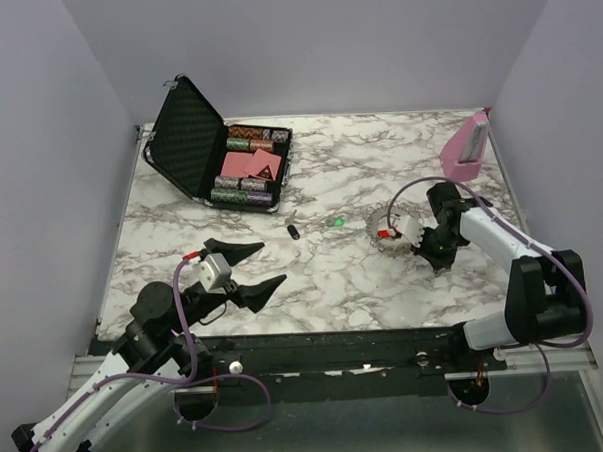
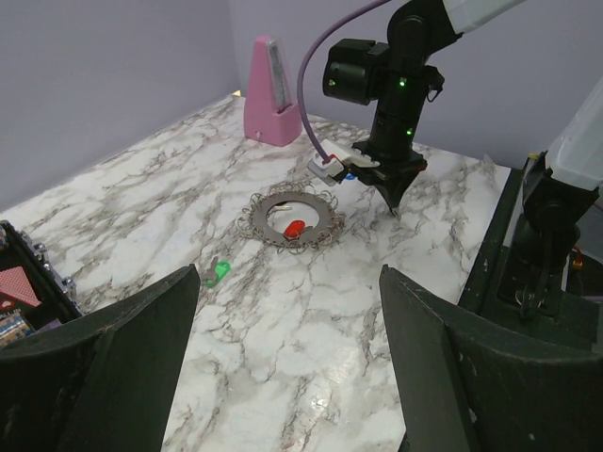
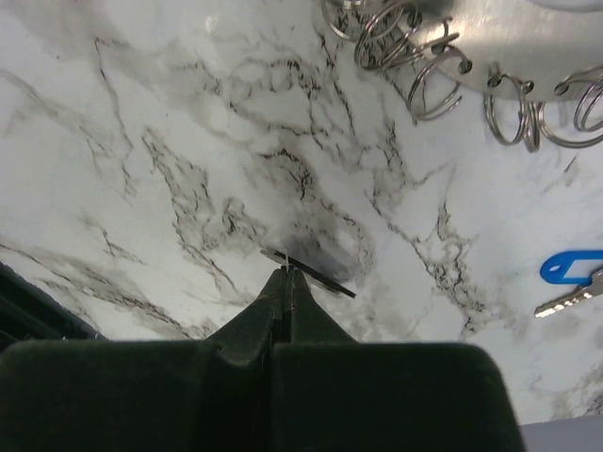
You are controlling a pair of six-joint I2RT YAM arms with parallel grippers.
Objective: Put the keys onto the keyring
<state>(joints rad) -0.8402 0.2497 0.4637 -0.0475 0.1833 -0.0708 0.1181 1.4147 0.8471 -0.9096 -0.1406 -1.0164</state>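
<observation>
The keyring (image 1: 382, 225) is a silvery disc fringed with small split rings, lying right of centre with a red-headed key (image 2: 294, 227) in its middle; its rim shows in the right wrist view (image 3: 509, 28). A blue-headed key (image 3: 573, 268) lies beside it. A green-headed key (image 1: 337, 222) and a black-headed key (image 1: 294, 229) lie loose to its left. My right gripper (image 1: 440, 267) points down just right of the keyring, shut, with a thin dark metal piece (image 3: 311, 273) crosswise at its tips. My left gripper (image 1: 271, 262) is open and empty, at the near left.
A pink metronome-shaped stand (image 1: 465, 144) is at the back right. An open black case (image 1: 218, 155) with chips and cards is at the back left. Purple walls enclose the marble table (image 1: 334, 285).
</observation>
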